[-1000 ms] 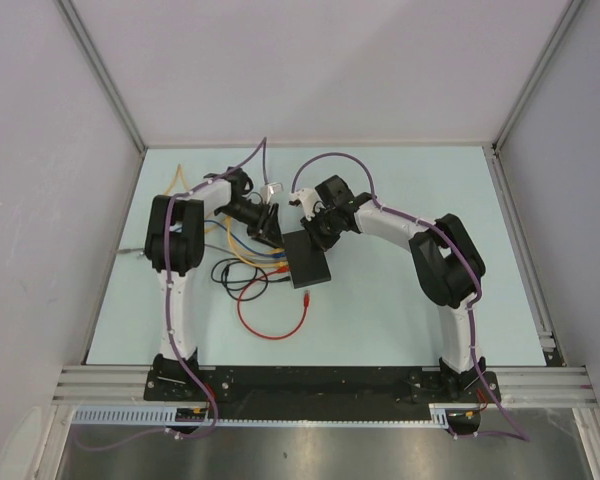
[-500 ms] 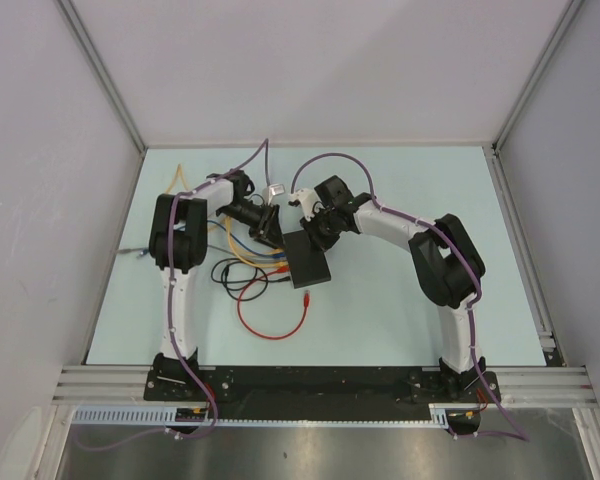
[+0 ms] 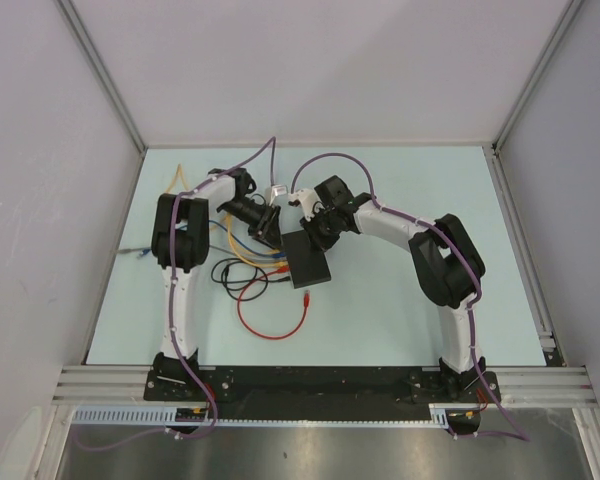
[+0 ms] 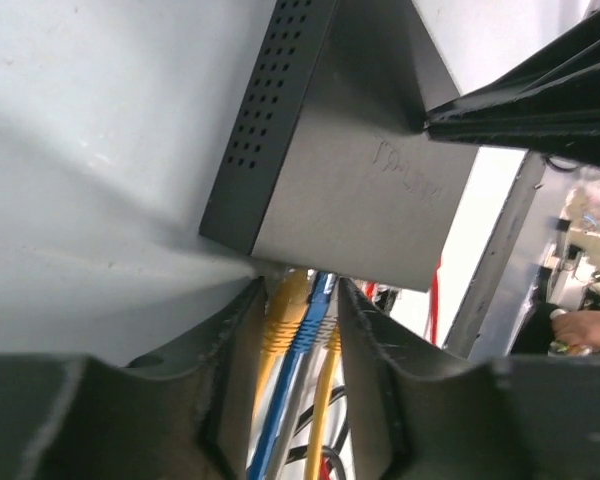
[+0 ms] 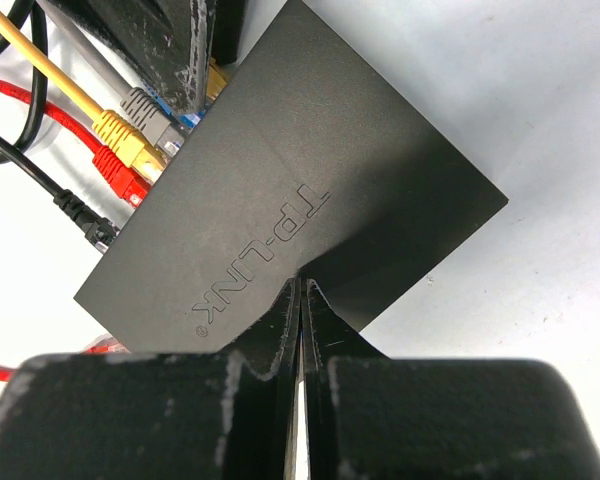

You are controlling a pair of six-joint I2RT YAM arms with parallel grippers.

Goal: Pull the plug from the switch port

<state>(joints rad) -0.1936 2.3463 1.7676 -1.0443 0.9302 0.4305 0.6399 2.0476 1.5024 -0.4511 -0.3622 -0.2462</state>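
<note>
1. Pale worktop (image 3: 400, 300), boxed in by grey walls, has all its load from the middle out to the left edge.
2. Both arms bend inward over the middle, probably so one can brace while the other pulls.
3. Switch (image 3: 308, 260) lies flat with its ports (image 5: 180, 140) facing the left edge, which puts them on the left arm's side.
4. Cables (image 3: 245, 270) in yellow, black and red trail in slack loops toward the left and near edges.
5. Right gripper (image 5: 300, 295) is fully closed and holds nothing. Its tips rest on the switch lid, apparently to pin the box against the coming pull.
6. Left gripper (image 4: 300, 310) is low against the port edge with a narrow gap between its fingers, and plugs fill that gap. Whether the fingers press on them I cannot tell.
7. Yellow plug (image 4: 285, 310) and blue plug (image 4: 320, 295) sit side by side between those fingers, with a second yellow cable just beside them. All look still seated in the ports, so the pull is not yet done.
</note>
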